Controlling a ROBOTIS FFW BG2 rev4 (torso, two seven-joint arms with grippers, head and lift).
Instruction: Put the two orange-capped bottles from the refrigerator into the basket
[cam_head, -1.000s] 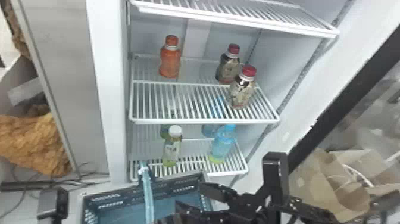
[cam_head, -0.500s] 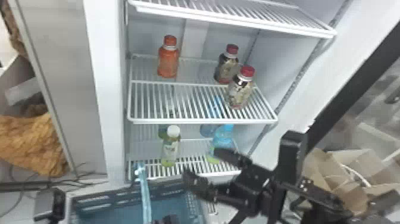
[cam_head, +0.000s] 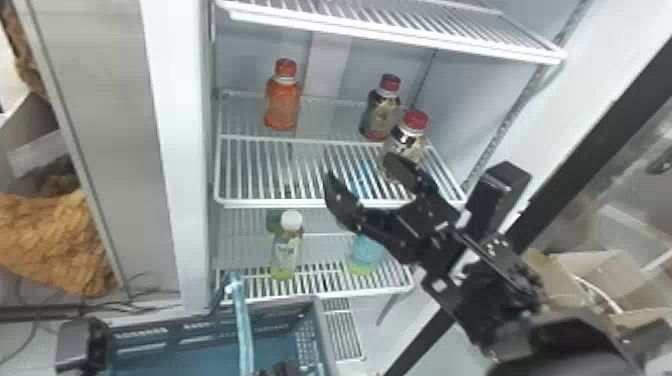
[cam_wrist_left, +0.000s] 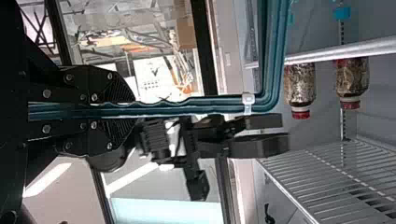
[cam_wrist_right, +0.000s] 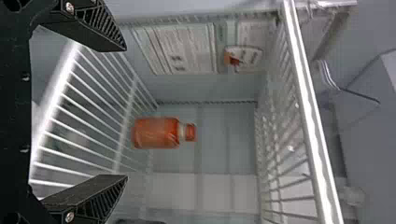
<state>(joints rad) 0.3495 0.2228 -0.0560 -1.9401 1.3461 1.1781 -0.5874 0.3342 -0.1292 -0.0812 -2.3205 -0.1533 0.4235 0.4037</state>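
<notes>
Higher now, the right pincer (cam_head: 361, 172) gapes, reaching for the orange-capped bottle (cam_head: 282, 102), and should ease in around it while the left pincer (cam_wrist_left: 128, 109) clasps the basket (cam_head: 174, 334).

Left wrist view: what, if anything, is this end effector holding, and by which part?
The basket, by its handle, clamped between the left end effector's fingers.

Crumpled tan material (cam_head: 50, 245) left — thin cables (cam_head: 135, 301) — cardboard (cam_head: 595, 267) right.
</notes>
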